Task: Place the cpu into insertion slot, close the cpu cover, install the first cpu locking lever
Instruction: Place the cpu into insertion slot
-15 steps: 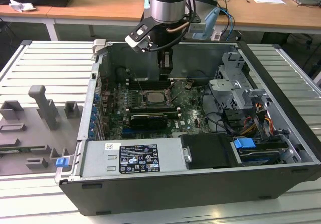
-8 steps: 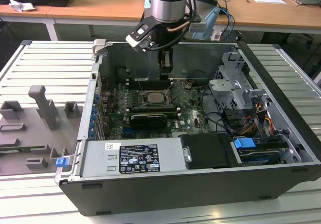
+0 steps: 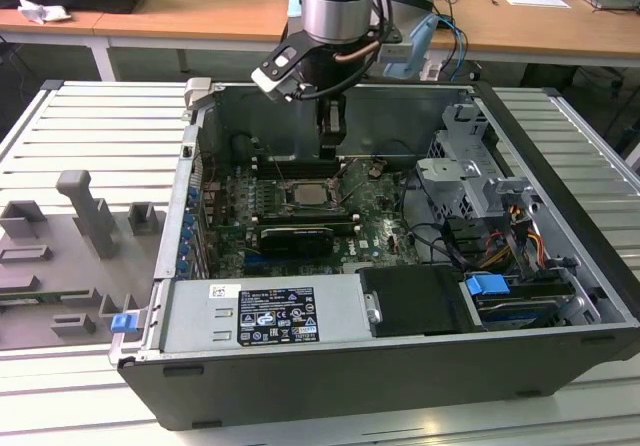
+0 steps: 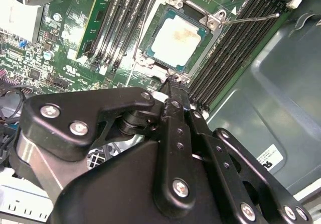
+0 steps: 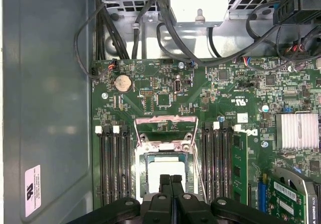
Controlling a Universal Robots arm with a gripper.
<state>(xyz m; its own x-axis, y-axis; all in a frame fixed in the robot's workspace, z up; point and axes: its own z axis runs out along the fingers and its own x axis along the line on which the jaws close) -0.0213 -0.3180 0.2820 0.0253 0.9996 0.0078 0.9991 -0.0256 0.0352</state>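
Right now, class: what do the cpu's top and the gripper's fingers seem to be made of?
The cpu: probably metal, a matte pale silver-beige top with a brownish stain and a green board-like rim. On the gripper, the fingers: likely black-coated metal, with a satin sheen and bolted joints.

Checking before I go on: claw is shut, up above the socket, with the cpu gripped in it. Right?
Not quite. The cpu lies in the socket, not in the claw; the second wrist view shows it. The claw is shut, up above the socket, as you say.
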